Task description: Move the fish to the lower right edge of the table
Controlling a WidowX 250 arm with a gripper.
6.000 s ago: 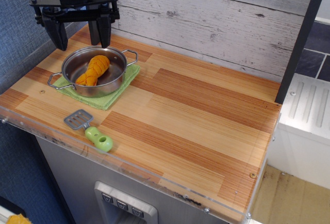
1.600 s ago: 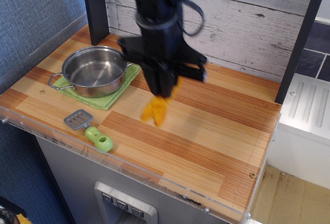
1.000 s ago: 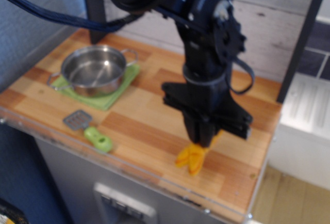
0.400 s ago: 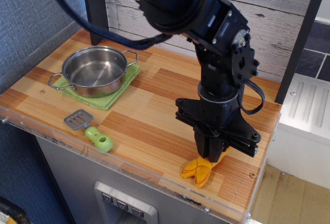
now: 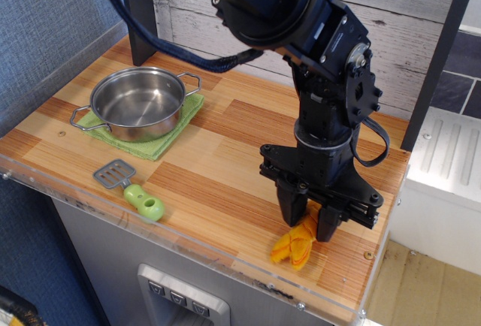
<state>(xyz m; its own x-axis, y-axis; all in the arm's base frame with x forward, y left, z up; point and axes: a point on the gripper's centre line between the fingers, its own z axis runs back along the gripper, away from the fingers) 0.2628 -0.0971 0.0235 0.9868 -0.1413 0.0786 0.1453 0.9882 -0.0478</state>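
Observation:
The orange-yellow plush fish (image 5: 294, 246) lies on the wooden table (image 5: 225, 168) near its lower right edge, tail end toward the front rim. My gripper (image 5: 310, 221) stands straight above the fish's upper end. Its two black fingers (image 5: 291, 209) are spread apart, one on each side of the fish's body, and the gripper looks open. Part of the fish is hidden between the fingers.
A steel pot (image 5: 139, 102) sits empty on a green cloth mat (image 5: 161, 144) at the back left. A grey spatula with a green handle (image 5: 129, 188) lies near the front left rim. A dark post (image 5: 139, 10) stands at the back left.
The fish was carried from the pot across the table to the lower right edge. In the last moment the fingers spread apart and the fish settled flat on the wood.

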